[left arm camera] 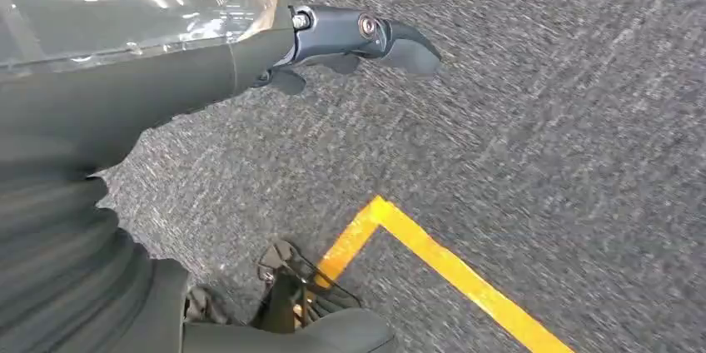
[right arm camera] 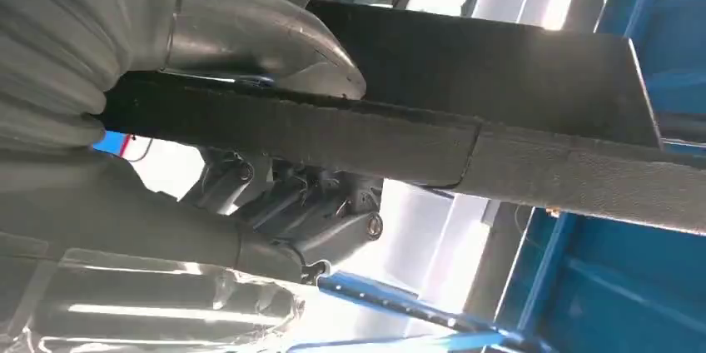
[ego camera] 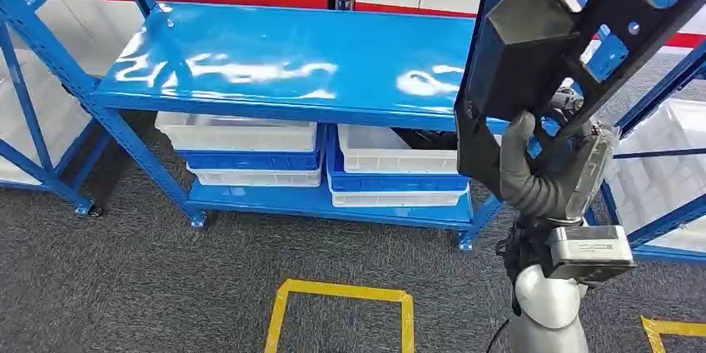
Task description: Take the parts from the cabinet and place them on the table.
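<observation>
My right hand (ego camera: 541, 174) grips a large black frame-shaped part (ego camera: 549, 45) and holds it upright at the right, in front of the blue rack. The right wrist view shows the thumb (right arm camera: 258, 41) pressed on one face of the black part (right arm camera: 499, 111) and the darker fingers (right arm camera: 300, 211) wrapped behind it. In the left wrist view my left hand (left arm camera: 350, 41) hangs over the grey carpet with its fingers apart and nothing in it. The blue shelf top (ego camera: 291, 57) of the rack is bare and glossy.
White bins (ego camera: 237, 132) (ego camera: 391, 149) sit on the lower blue shelves. Another blue rack with a white bin (ego camera: 662, 161) stands at the right, and a rack frame (ego camera: 33, 95) at the left. Yellow tape (ego camera: 341, 295) marks the grey carpet in front.
</observation>
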Robot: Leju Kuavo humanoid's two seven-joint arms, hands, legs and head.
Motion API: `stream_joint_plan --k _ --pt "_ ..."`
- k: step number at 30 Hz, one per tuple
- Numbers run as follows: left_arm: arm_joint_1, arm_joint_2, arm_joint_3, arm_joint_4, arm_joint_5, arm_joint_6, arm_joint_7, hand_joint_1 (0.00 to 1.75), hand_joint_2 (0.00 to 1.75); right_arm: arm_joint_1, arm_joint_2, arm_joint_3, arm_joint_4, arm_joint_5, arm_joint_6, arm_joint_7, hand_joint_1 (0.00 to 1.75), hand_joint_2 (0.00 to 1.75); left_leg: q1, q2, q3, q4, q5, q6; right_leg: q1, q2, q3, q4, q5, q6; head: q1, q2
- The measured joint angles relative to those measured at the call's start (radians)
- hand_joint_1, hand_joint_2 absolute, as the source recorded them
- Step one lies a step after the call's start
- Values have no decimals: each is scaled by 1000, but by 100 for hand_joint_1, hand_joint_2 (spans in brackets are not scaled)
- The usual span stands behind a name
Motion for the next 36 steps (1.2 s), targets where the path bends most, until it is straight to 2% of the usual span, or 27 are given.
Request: stream_joint_plan --k 1,4,5,6,7,8,9,10,11,12,14,15,16,18,20,21,23,25,26,27,28,30,31,32,33,34,36 --pt "0 -1 0 0 -1 0 0 0 175 -2 1 0 0 -2 0 -3 175 175 -6 0 -10 8 6 -7 8 1 54 -82 -29 -11 -1 0" --pt "1 -1 0 0 -2 3 -1 0 175 -2 0 -2 0 -16 0 -8 175 175 0 1 -20 3 36 -26 12 2 27 -89 -26 -30 -3 0" --pt "3 0 0 0 -3 7 0 0 175 -3 0 -3 1 -18 0 -8 175 175 1 -3 -27 5 35 -32 2 1 20 -94 -15 -43 -1 0" --pt "4 0 0 0 -9 9 0 0 175 -6 2 -3 1 -19 -1 -11 175 175 5 -7 -39 22 -4 -40 0 -1 19 -94 -3 -50 -4 0" --pt "4 0 0 0 -13 10 2 0 175 -6 5 -3 1 -19 -4 -13 175 175 6 -8 -53 69 -71 -45 0 -3 5 -94 8 -61 -9 0" --pt "4 0 0 0 -14 9 2 0 175 -6 7 -3 1 -18 -8 -15 175 175 9 -11 -71 139 -136 -50 0 -4 -6 -93 20 -64 -10 0" --pt "4 0 0 0 -14 7 2 0 175 -5 8 -4 1 -18 -11 -16 175 175 11 -11 -89 213 -181 -55 1 -4 -19 -92 31 -64 -10 0" --pt "4 0 0 0 -16 5 2 0 175 -3 9 -4 1 -18 -13 -16 175 175 13 -11 -99 279 -197 -59 2 -4 -35 -90 43 -63 -10 0" --pt "4 1 0 0 -19 5 2 0 175 -1 10 -4 1 -16 -14 -16 175 175 14 -11 -94 310 -181 -60 2 -4 -51 -86 52 -61 -10 0" --pt "4 2 0 0 -23 7 4 0 175 -1 10 -5 1 -15 -14 -16 175 175 15 -11 -70 299 -144 -61 1 -3 -68 -81 61 -60 -10 0" --pt "4 4 0 0 -33 21 19 0 175 1 10 -6 1 -13 -12 -14 175 175 19 -11 33 175 -82 -56 1 -2 -96 -70 76 -51 -11 0" --pt "2 4 -1 0 -35 27 24 0 175 1 11 -6 1 -11 -12 -11 175 175 19 -14 102 86 -93 -52 1 -1 -102 -66 82 -44 -11 0" --pt "1 4 -1 0 -38 32 29 0 175 1 13 -8 0 -8 -12 -8 175 175 14 -17 148 10 -121 -48 8 -1 -109 -64 86 -37 -11 0" --pt "-1 4 -2 0 -39 34 32 0 175 0 16 -8 0 -7 -11 -6 175 175 7 -19 146 -10 -125 -36 5 -6 -112 -67 106 -23 -10 0" --pt "2 3 -2 0 -39 36 36 0 175 3 16 -8 0 -7 -11 -6 175 175 5 -15 129 -18 -101 -13 7 -6 -119 -76 124 -6 -8 0" --pt "1 2 -2 0 -39 36 37 0 175 4 16 -10 0 -7 -11 -5 175 175 9 -9 122 -21 -87 -4 2 -4 -133 -61 99 -9 -10 0" --pt "0 4 -2 0 -39 37 37 0 175 5 16 -14 0 -7 -11 -5 175 175 7 -7 99 -20 -69 14 2 -3 -169 26 8 -28 -6 0" --pt "0 3 -2 0 -40 36 37 0 175 7 16 -17 0 -8 -11 -4 175 175 4 -7 79 -19 -55 15 2 -2 -198 138 -56 -34 -5 0" --pt "1 3 -2 0 -41 34 37 0 175 12 15 -19 0 -10 -11 -3 175 175 2 -6 64 -19 -44 16 2 -2 -211 209 -81 -30 -5 0" --pt "1 3 -2 0 -41 31 37 0 175 17 15 -22 1 -13 -11 -3 175 175 1 -5 51 -18 -35 16 2 -2 -209 243 -79 -23 -6 0" --pt "1 3 -2 0 -42 26 37 0 175 23 15 -25 1 -16 -10 -3 175 175 0 -5 39 -17 -25 15 2 -2 -190 239 -59 -13 -5 0" --pt "1 3 -2 0 -45 19 35 0 175 31 15 -29 1 -18 -9 -6 175 175 0 -5 12 -16 -7 11 3 -2 -92 110 -1 1 -5 0" --pt "1 3 -2 0 -48 15 35 0 175 33 15 -30 0 -18 -9 -8 175 175 -1 -5 7 -15 0 7 6 -1 -31 18 14 -5 -5 0" --pt "1 -1 -2 0 -51 11 35 0 175 34 15 -31 -1 -19 -8 -11 175 175 -3 -2 -3 -14 6 1 13 -3 29 -70 0 -19 -6 0" --pt "1 -1 -2 0 -54 10 35 0 175 39 15 -31 -4 -19 -7 -13 175 175 -1 1 -7 -15 20 -5 15 -4 50 -132 -14 -22 -8 0" --pt "2 -1 -2 0 -54 8 35 0 175 43 15 -31 -4 -20 -6 -14 175 175 1 2 -16 -17 33 -11 23 -1 44 -140 -15 -22 -5 0" --pt "4 -2 -2 0 -55 6 36 0 175 58 14 -32 -4 -21 -6 -16 175 175 6 0 -20 -36 53 -24 25 1 36 -143 10 -27 -6 0"
